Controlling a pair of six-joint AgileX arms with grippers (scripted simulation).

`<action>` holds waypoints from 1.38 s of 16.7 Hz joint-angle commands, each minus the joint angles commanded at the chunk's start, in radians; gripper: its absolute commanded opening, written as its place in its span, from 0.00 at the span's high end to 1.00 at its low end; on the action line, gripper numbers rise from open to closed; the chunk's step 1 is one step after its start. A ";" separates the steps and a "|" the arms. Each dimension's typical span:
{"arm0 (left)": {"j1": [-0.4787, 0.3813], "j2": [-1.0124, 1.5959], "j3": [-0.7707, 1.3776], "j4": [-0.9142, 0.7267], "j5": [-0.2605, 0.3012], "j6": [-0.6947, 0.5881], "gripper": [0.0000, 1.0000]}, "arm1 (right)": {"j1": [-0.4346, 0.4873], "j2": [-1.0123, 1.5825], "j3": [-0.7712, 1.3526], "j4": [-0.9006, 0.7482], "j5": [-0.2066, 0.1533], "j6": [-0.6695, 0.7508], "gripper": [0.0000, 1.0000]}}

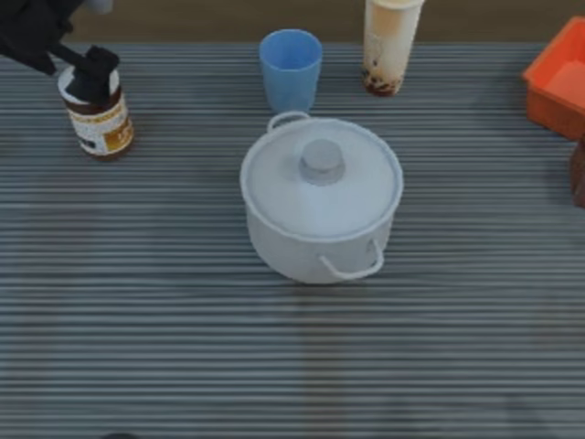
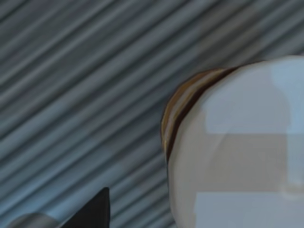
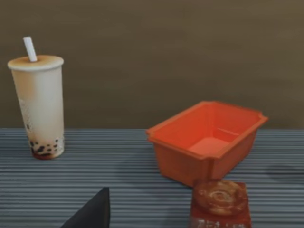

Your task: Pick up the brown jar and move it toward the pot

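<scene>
The brown jar, with a white lid and a white-and-orange label, stands upright at the table's far left. My left gripper hangs right over its lid, open. In the left wrist view the lid of the jar fills the right half of the frame; one dark fingertip stands clear of it with table showing between, and the other finger is out of view. The white pot, lidded with a grey knob, sits mid-table to the right of the jar. My right arm is out of the top view; its wrist view shows one dark fingertip over bare table.
A blue cup stands just behind the pot. A tall cream cup with a straw is at the back. An orange bin sits at the far right, a reddish block in front of it.
</scene>
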 joint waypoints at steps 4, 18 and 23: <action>-0.005 0.000 -0.003 0.001 -0.001 -0.001 0.00 | 0.000 0.000 0.000 0.000 0.000 0.000 0.00; -0.017 0.059 -0.079 0.140 -0.003 -0.016 0.23 | 0.000 0.000 0.000 0.000 0.000 0.000 0.00; -0.017 0.059 -0.079 0.140 -0.003 -0.016 0.60 | 0.000 0.000 0.000 0.000 0.000 0.000 0.00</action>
